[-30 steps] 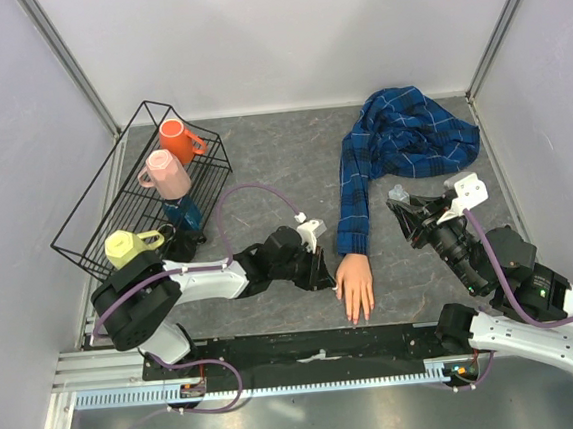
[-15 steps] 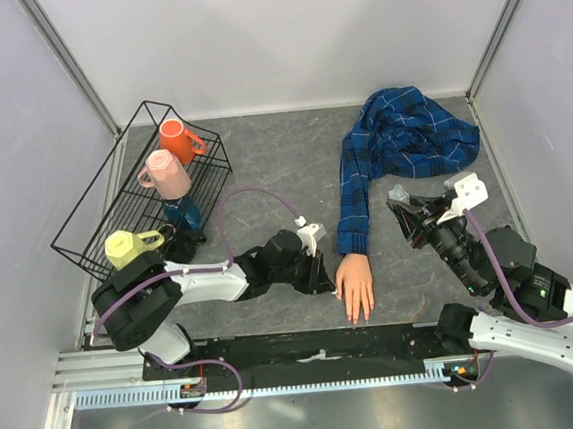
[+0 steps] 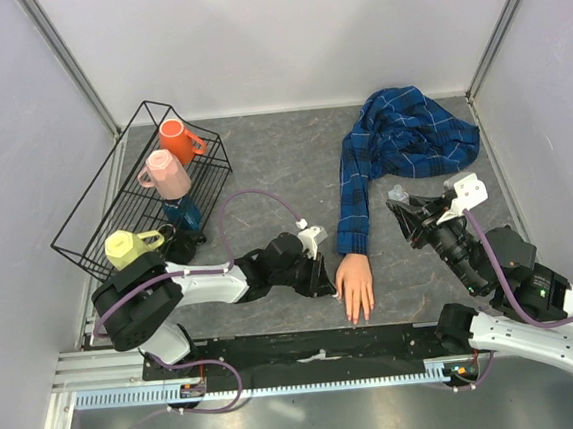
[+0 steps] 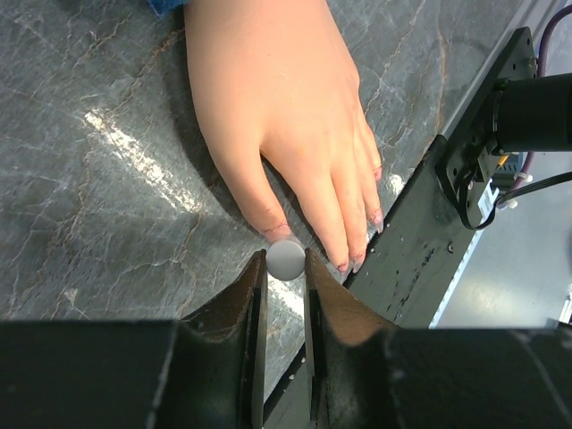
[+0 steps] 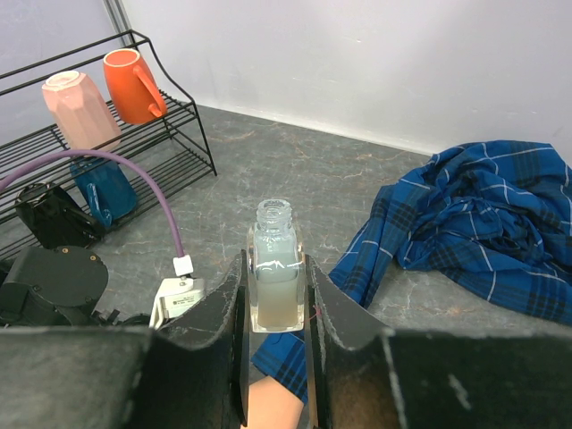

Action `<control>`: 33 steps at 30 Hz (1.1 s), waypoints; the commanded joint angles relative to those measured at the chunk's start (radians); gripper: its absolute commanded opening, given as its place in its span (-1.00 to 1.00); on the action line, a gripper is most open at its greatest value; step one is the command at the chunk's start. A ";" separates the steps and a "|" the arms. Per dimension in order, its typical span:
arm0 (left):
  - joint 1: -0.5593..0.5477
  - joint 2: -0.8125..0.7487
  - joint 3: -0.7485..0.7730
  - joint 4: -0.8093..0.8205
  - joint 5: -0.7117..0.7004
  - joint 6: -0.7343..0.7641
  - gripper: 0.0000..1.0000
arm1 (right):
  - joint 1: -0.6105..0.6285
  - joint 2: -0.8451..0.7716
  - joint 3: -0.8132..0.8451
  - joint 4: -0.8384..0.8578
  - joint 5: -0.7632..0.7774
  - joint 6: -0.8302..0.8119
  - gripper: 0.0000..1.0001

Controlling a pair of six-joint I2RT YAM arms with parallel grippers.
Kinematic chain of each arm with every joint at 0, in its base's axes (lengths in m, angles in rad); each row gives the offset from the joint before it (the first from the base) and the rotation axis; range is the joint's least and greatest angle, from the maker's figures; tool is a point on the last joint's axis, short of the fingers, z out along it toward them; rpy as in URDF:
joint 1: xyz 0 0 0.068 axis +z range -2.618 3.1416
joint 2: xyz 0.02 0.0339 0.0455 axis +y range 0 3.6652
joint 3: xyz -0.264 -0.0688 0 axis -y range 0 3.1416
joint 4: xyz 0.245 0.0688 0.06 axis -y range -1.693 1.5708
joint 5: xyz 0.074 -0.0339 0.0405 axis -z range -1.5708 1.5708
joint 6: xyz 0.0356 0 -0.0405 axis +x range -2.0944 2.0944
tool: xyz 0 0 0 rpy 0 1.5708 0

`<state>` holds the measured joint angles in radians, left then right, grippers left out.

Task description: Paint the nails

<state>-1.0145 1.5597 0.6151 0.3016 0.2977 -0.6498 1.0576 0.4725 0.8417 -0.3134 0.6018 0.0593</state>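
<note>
The pale peach mannequin hand lies palm down near the front rail, fingers pointing to the near edge, with a blue plaid sleeve behind it. In the left wrist view the hand shows its small nails, such as the thumb nail and a fingertip nail. My left gripper is shut on a round white brush cap, right at the thumb tip. My right gripper is shut on an open clear polish bottle, held above the table right of the sleeve.
A black wire rack at the left holds orange, pink, yellow and blue mugs. The bunched plaid shirt lies at the back right. The black front rail runs just beyond the fingertips.
My left gripper has edged slightly toward the near edge beside the hand, still holding the cap. The right arm and bottle have not moved.
</note>
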 commanded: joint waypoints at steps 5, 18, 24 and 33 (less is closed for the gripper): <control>-0.012 -0.006 0.002 0.054 0.012 -0.028 -0.96 | 0.001 -0.008 -0.003 0.023 -0.002 0.008 -1.00; -0.013 0.000 0.026 0.036 -0.014 -0.008 -0.96 | 0.001 -0.008 -0.003 0.020 -0.004 0.011 -1.00; -0.012 -0.004 0.037 0.024 -0.035 0.004 -0.96 | 0.001 -0.006 -0.003 0.019 -0.002 0.011 -1.00; -0.006 -0.007 0.046 0.008 -0.048 0.015 -0.96 | 0.002 -0.008 -0.003 0.019 -0.002 0.010 -1.00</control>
<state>-1.0187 1.5600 0.6296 0.3004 0.2779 -0.6498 1.0576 0.4725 0.8413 -0.3161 0.6018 0.0597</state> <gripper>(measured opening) 0.247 0.287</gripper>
